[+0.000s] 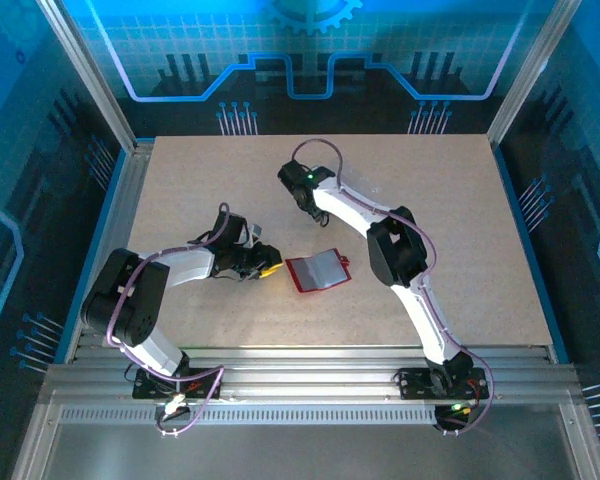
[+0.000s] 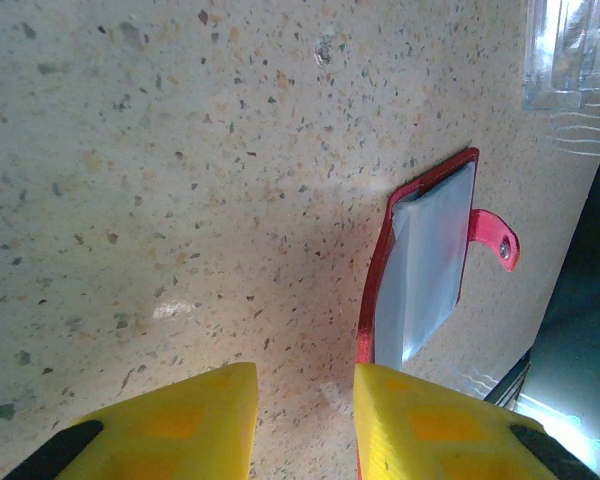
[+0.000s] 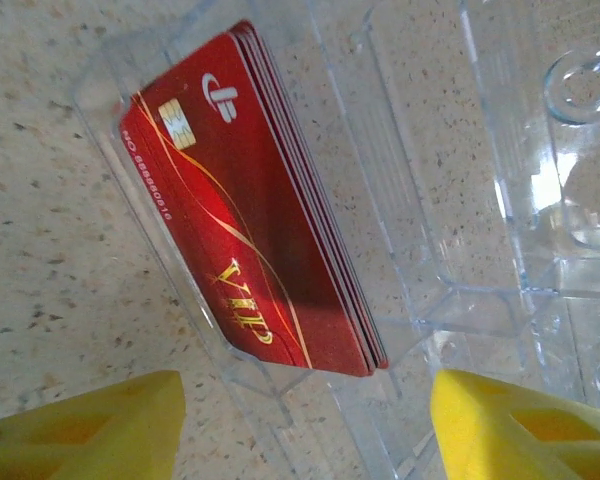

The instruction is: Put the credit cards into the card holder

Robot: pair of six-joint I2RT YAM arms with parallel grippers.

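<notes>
The card holder [image 1: 318,270] is a red wallet lying open on the table, its glossy pocket [image 2: 425,260] up and its clasp tab [image 2: 498,240] pointing away. My left gripper [image 1: 268,267] sits low at its left edge. Its yellow fingers [image 2: 180,425] stand apart over bare table and hold nothing, and the right one is right at the wallet's red rim. The credit cards [image 3: 250,200] are a stack of red cards marked VIP, leaning inside a clear plastic box [image 3: 430,240]. My right gripper [image 3: 305,410] hovers over that box, open wide, with a finger on either side and touching no card.
The clear box [image 2: 575,50] stands beyond the wallet at the middle back of the table, under the right arm's wrist [image 1: 308,185]. The speckled tabletop [image 1: 440,220] has aluminium rails along its left side and near edge.
</notes>
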